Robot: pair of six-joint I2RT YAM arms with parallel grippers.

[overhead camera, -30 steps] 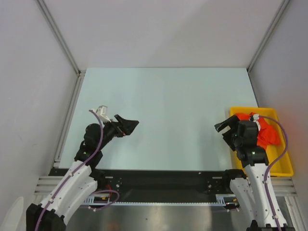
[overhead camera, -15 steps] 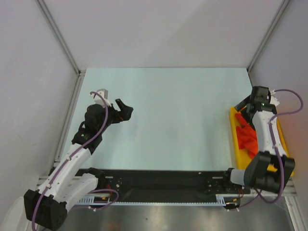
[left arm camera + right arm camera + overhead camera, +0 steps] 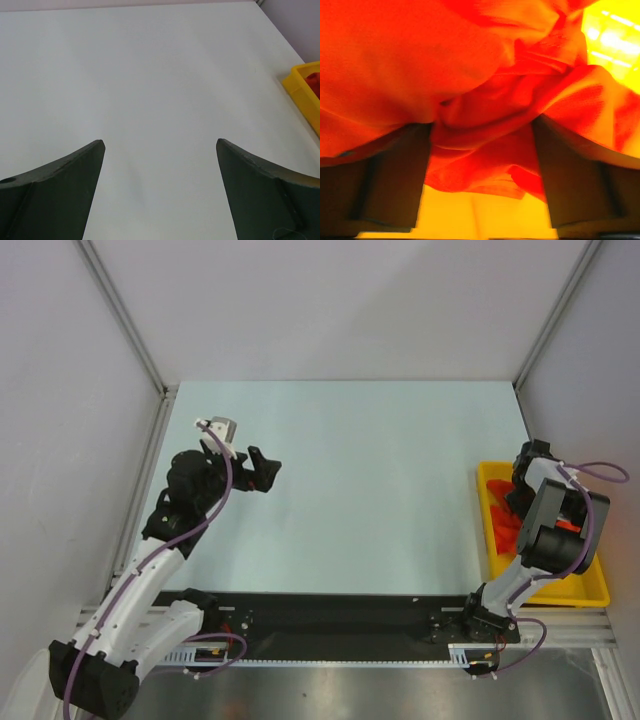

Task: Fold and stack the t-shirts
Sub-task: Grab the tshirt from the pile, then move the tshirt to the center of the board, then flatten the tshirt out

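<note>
Orange-red t-shirt (image 3: pixel 485 95) is bunched up in a heap inside the yellow plastic tray (image 3: pixel 572 592), which sits at the right edge of the pale table (image 3: pixel 380 460), near the front corner. From the top camera you only get a few scraps of the red cloth, because the right arm (image 3: pixel 553 530) is folded over the tray and covers most of it.

The right gripper (image 3: pixel 482 135) is down in the tray, nose right in the shirt. On its wrist cam the two dark fingers (image 3: pixel 395 175) stand wide apart, with a fold of the cloth bulging into the gap between them and draping over their tips. They aren't pinched on anything that I can see, just spread with fabric in between. Yellow tray floor shows below the cloth, plus a bright glare patch at upper right. The picture is soft and very close, so I can't make out the neck or sleeves.

The left gripper (image 3: pixel 160 142) hangs over the left half of the table, well apart from the tray, pointing across toward the right. Its fingers are spread wide too, with nothing but bare table between them. Its wrist cam catches a corner of the tray at the far right edge, with a bit of red inside.
</note>
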